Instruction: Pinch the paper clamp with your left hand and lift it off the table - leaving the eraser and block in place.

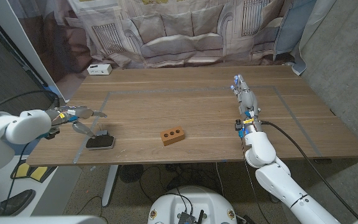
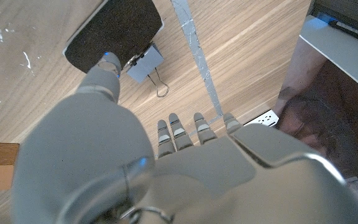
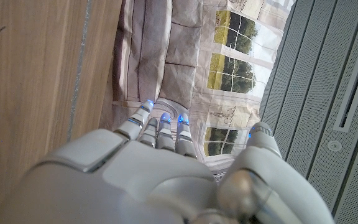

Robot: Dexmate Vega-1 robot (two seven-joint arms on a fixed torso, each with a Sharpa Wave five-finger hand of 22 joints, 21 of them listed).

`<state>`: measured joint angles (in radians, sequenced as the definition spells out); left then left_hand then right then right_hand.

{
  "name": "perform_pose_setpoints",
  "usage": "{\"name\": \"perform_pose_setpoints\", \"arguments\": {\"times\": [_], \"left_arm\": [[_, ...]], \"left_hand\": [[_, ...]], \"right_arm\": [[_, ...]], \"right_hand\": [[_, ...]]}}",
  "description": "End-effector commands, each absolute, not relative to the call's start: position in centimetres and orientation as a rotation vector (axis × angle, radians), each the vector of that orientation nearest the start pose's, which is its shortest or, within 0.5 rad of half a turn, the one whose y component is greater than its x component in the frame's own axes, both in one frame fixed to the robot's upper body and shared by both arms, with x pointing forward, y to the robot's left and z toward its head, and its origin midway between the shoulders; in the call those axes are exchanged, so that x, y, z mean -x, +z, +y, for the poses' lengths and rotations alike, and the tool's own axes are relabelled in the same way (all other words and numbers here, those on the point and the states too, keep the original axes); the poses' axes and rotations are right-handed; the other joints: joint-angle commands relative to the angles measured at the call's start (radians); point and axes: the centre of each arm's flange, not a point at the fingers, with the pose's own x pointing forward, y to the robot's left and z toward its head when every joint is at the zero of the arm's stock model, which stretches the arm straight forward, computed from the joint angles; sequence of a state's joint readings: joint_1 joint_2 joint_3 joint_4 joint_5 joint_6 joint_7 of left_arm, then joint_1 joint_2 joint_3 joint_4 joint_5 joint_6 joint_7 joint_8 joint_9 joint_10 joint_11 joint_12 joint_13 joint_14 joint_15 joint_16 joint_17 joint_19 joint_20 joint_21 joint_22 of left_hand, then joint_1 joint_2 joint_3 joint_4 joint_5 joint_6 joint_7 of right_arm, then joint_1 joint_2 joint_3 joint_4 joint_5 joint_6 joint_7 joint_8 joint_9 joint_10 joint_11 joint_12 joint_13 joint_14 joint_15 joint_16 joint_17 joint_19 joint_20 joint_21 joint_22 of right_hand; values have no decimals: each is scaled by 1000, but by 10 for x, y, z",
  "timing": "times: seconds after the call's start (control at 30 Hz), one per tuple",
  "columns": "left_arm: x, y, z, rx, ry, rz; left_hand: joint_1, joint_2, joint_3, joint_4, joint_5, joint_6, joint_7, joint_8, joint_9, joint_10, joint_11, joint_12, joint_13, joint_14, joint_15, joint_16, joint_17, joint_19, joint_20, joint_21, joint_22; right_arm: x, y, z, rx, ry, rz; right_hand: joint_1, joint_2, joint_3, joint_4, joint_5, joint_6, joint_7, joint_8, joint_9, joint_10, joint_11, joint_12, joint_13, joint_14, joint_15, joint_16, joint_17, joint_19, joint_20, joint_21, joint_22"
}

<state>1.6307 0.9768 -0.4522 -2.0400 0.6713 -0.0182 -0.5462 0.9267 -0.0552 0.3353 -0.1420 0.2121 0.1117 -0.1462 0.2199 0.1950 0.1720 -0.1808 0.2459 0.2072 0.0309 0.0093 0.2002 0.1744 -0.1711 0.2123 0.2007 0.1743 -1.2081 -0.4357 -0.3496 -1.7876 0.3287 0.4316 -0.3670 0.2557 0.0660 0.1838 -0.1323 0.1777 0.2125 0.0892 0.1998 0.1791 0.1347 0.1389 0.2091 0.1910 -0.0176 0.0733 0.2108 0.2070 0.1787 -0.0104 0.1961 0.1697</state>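
One paper clamp (image 2: 146,63), small, light, springy metal, lying on the wooden table (image 1: 216,106) against the black eraser (image 1: 100,142).
Left hand (image 1: 73,118) hovers beside it, fingers spread, holding nothing; wire loops look slippery, so pinching the folded body seems safer. Block (image 1: 172,135) well apart.

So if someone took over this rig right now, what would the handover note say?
Left hand: open, holding nothing, poised just above the black eraser at the table's left front edge.
Right hand: open, idle, far from the job's things.
Paper clamp: on the table against the eraser, its wire handle pointing away from it; the thumb is over the eraser's edge beside the clamp, not yet pinching.
Wooden block: mid-table near the front, untouched.
Done: the approach.
Left: pinch the clamp and lift it, leaving the eraser and block in place.
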Motion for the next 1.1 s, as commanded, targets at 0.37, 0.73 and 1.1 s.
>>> {"name": "perform_pose_setpoints", "arguments": {"times": [0.37,0.73,1.1], "left_arm": [[-458,-23,444,-1814,10,-71],[-460,-30,444,-1799,15,-79],[-464,-37,439,-1787,34,-92]], "left_hand": [[33,6,1,-8,12,38,-1,13,4,36,-7,13,1,47,-3,10,1,29,-1,7,5],[41,9,0,-8,11,65,0,18,4,54,-4,16,0,64,-3,10,1,43,0,8,4],[52,16,-2,-8,7,105,-8,24,4,91,-5,24,1,107,-10,15,1,64,0,8,4]], "right_arm": [[-523,-56,-206,-102,67,-853],[-519,-58,-209,-97,62,-850],[-517,-65,-213,-101,60,-840]], "right_hand": [[9,-1,0,-1,-2,11,-1,-3,6,10,-2,0,2,6,6,2,5,0,9,-1,2],[9,-1,-1,-1,-2,12,-3,-4,6,12,-3,0,3,7,7,2,5,0,12,-1,2],[8,-2,-1,0,-2,14,-3,-3,6,16,-5,0,3,8,9,2,5,0,13,-2,2]]}}
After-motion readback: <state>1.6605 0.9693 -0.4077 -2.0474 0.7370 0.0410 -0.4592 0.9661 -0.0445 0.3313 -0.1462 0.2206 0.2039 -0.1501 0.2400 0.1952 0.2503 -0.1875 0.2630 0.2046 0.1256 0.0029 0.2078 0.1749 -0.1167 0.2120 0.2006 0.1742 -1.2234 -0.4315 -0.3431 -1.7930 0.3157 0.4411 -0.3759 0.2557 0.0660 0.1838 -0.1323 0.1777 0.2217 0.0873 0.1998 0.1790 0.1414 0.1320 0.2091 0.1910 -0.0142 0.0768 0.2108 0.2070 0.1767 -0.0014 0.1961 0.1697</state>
